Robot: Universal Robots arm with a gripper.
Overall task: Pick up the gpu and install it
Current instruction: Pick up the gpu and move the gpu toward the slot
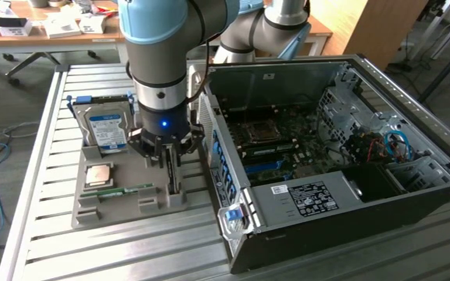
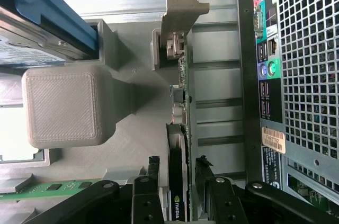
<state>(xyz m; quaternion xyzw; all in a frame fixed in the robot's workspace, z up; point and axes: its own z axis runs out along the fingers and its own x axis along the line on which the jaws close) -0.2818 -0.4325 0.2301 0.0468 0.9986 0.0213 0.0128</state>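
Note:
The gpu (image 1: 174, 177) stands on edge in a slot of the grey holder (image 1: 131, 206), right beside the open computer case (image 1: 327, 158). In the wrist view the gpu (image 2: 181, 83) is a thin dark card seen edge-on, with its grey metal bracket (image 2: 183, 9) at the far end. My gripper (image 1: 171, 157) is lowered straight over it. Its black fingers (image 2: 153, 167) straddle the card's near end, one on each side. The gripper (image 2: 178, 163) is open, with a narrow gap between the card and the fingers.
On the same holder are a hard drive (image 1: 106, 130) with a blue-white label, a square processor (image 1: 100, 174) and a green memory stick (image 1: 127, 190). The case's rear panel (image 2: 296, 75) runs close alongside the card. The slatted metal table (image 1: 45, 246) extends around them.

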